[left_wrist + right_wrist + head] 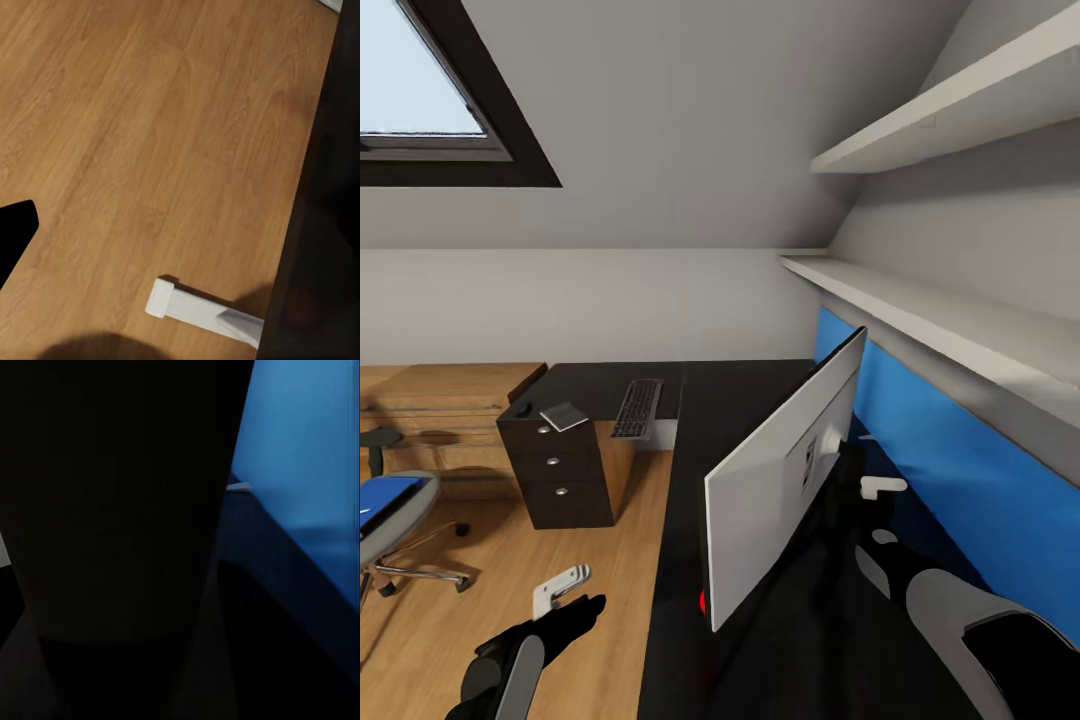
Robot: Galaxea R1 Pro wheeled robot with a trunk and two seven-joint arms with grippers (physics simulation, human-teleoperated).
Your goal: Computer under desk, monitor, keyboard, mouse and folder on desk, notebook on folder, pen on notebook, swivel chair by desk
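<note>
Desk (690,400): glossy black L-shaped top, blue back panel along the right wall, dark drawer unit (555,465) under the far wing. Monitor (785,475): upright on the near wing, white back toward the camera and screen toward the room, so it appears to face the right way. Keyboard (637,407): flat on the far wing, well apart from the monitor, not yet beside it. Notebook (565,416): grey, on the far corner above the drawers; a small dark item lies just beside it, too small to identify. Chair (390,520): at the left on the wood floor (135,135), well away from the desk, blue folder (385,497) on its seat. Right gripper (880,488): reaching behind the monitor on its back side, presumably to shift it; one white wrist bracket shows, jaw spacing cannot be told, contact unclear. Left gripper (563,587): hanging over the floor beside the desk edge, black fingers apart, holding nothing.
</note>
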